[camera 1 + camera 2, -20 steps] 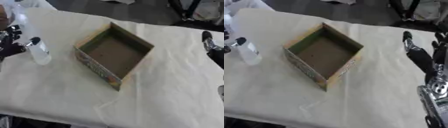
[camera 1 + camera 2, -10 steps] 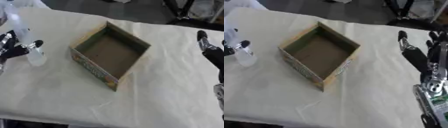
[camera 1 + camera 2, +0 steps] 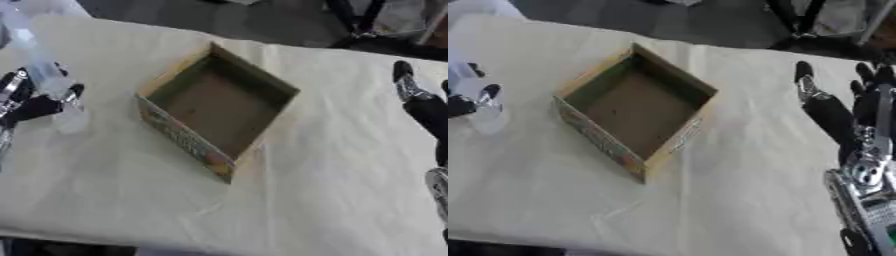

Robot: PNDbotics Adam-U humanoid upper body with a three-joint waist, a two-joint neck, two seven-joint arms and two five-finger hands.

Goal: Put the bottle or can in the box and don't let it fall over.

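Note:
A clear plastic bottle (image 3: 54,85) stands blurred at the table's left edge, its top leaning towards the far left. My left hand (image 3: 22,102) comes in from the left with its dark fingers curled round the bottle's middle. An open cardboard box (image 3: 179,137) with a coloured print on its outer wall sits on the cream cloth in the middle, to the right of the bottle, with nothing inside. My right hand (image 3: 857,125) stays at the right edge, fingers straight and pointing up, holding nothing.
A cream cloth (image 3: 332,165) covers the table, with bare cloth in front of and to the right of the box. Beyond the far edge lies dark floor with black stand legs (image 3: 350,20).
My left hand's fingers have come round the bottle, and the bottle now looks blurred and leaning. The whole picture has shifted a little. The right hand stays raised and open.

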